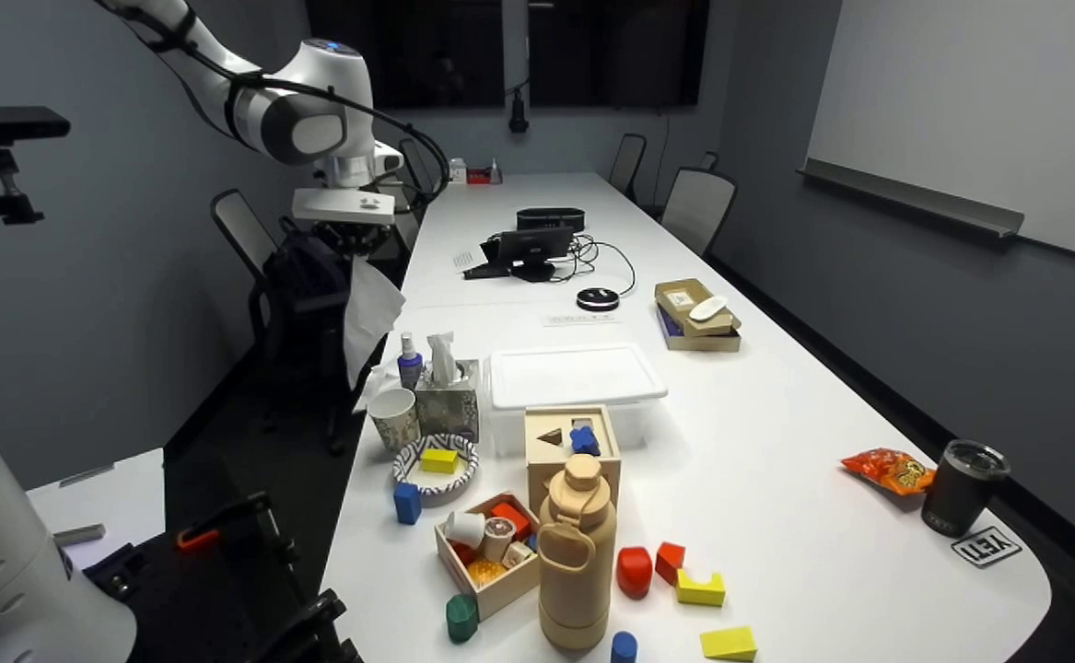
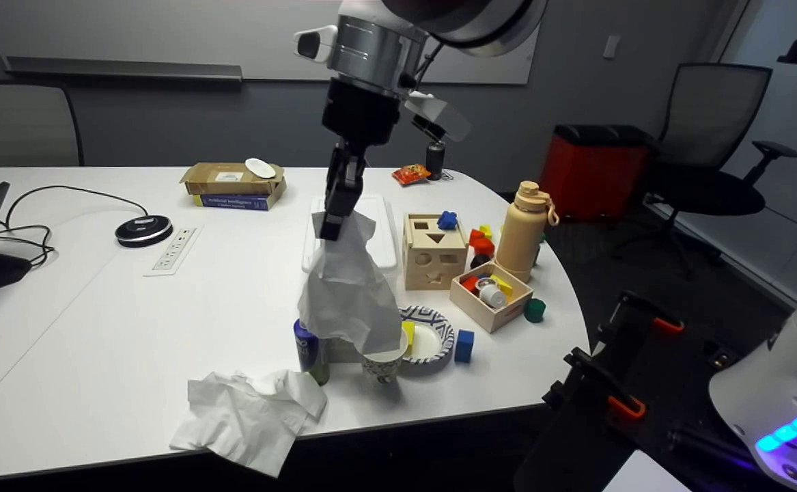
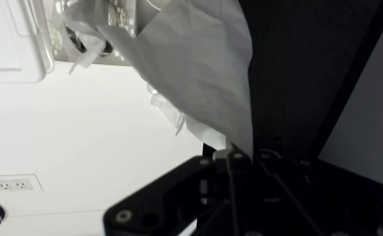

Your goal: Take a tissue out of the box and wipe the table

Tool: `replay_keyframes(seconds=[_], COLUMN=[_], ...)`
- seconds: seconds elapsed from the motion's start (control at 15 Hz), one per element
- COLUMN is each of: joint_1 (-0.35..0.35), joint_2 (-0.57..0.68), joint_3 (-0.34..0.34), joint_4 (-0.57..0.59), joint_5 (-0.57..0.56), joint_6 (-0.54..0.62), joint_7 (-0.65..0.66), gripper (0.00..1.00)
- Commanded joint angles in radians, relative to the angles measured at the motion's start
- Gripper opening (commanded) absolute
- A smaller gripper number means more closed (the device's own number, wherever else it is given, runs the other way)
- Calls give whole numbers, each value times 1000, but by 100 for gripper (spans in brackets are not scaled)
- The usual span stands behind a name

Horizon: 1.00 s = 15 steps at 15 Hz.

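Wrist view and exterior views: lettering, grip

Lower right in an exterior view, a label (image 1: 986, 546) reads "YETI"; upper left in an exterior view, a book (image 2: 234, 202) reads "Artificial Intelligence". The gripper (image 3: 252, 159), at the bottom of the wrist view, has its fingertips together, pinching a tissue (image 3: 198, 59). The white table (image 1: 777, 479) fills the middle of both exterior views.
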Motion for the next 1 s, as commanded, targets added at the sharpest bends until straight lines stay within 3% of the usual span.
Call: replay_keyframes(seconds=[0.0,0.4,0.93], joint_1=[98,154,231], joint_2=[70,238,499], joint_3=[-54,-39,-88], joint_4=[80,155,337], joint_5=[17,-34,-391], joint_6=[34,282,434], joint_7=[32,62,229], gripper=[0,0,0])
